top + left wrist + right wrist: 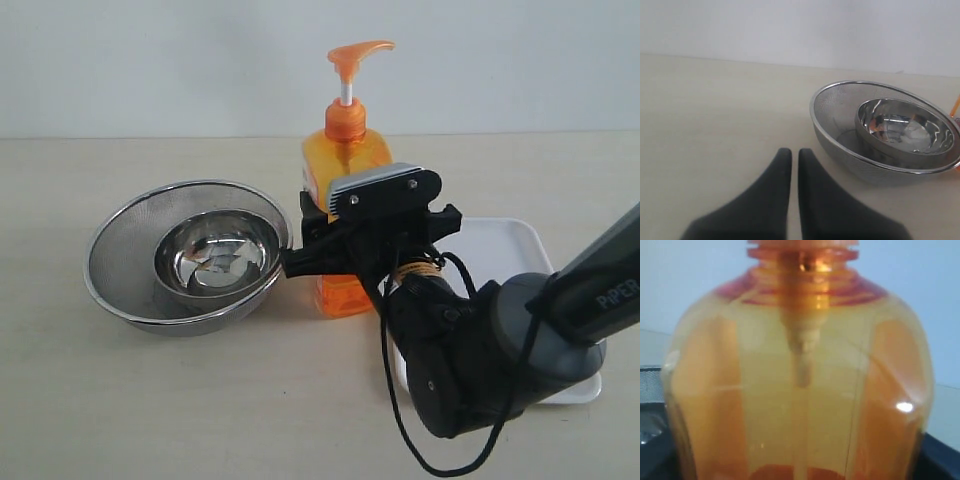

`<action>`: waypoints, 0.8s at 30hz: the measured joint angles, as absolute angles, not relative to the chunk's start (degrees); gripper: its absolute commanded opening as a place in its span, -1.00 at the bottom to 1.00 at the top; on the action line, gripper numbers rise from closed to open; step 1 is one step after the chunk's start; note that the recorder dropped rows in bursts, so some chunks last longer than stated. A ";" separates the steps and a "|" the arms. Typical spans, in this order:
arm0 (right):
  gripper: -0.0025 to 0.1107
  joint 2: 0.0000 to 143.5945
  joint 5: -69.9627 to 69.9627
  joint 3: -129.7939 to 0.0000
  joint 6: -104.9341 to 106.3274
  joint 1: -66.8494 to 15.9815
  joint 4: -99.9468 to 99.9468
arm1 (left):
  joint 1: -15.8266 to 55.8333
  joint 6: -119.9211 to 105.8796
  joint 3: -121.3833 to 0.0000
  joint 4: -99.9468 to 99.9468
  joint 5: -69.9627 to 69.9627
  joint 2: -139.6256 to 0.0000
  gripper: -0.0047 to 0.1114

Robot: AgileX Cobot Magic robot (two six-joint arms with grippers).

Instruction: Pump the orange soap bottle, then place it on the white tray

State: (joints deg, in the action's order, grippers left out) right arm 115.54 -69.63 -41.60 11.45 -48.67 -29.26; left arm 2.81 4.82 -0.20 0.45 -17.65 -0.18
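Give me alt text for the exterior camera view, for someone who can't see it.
The right gripper straddles the body of the upright orange soap bottle on a beige table. Left of it a mesh strainer holds a steel bowl; to its right lies the white tray, partly behind the arm.

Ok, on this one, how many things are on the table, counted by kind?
orange soap bottle: 1
white tray: 1
mesh strainer: 1
steel bowl, sitting in the strainer: 1
Total: 4
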 measured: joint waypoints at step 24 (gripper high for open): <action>-0.93 112.88 -62.90 -42.28 28.30 -48.67 -22.03 | 2.81 4.82 -0.20 0.45 -17.65 -0.18 -0.84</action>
